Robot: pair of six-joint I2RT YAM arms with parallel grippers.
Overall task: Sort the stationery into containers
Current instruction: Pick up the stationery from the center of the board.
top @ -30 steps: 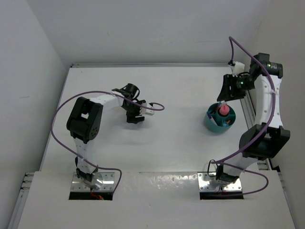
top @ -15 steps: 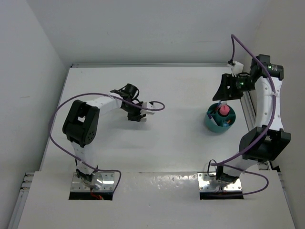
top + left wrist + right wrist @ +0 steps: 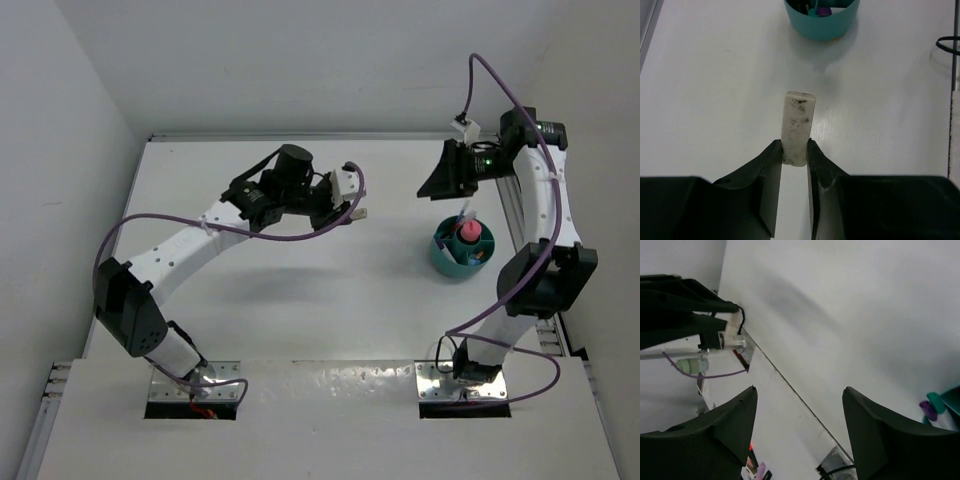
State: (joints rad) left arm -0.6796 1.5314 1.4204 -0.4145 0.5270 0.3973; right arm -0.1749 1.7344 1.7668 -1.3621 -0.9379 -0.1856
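Observation:
My left gripper (image 3: 795, 147) is shut on the small beige eraser (image 3: 799, 125), which sticks out forward between the fingers above the table. In the top view the left gripper (image 3: 350, 203) holds the eraser (image 3: 360, 212) mid-table, well left of the round teal organiser cup (image 3: 462, 255). The cup (image 3: 822, 20) lies straight ahead in the left wrist view. A fat pink marker (image 3: 466, 232) and pens stand in the cup. My right gripper (image 3: 432, 186) is open and empty, raised just behind and left of the cup. In its wrist view the right gripper (image 3: 800, 388) shows purple and teal pen tips (image 3: 932, 405) at the lower right.
The left arm (image 3: 190, 245) stretches diagonally across the table's middle. Purple cables loop near both wrists. White walls enclose the back and sides. A metal rail (image 3: 512, 215) runs along the right table edge beside the cup.
The left arm has swung up and to the right, carrying the eraser toward the cup. The right gripper has moved a little to the left and away from the cup.

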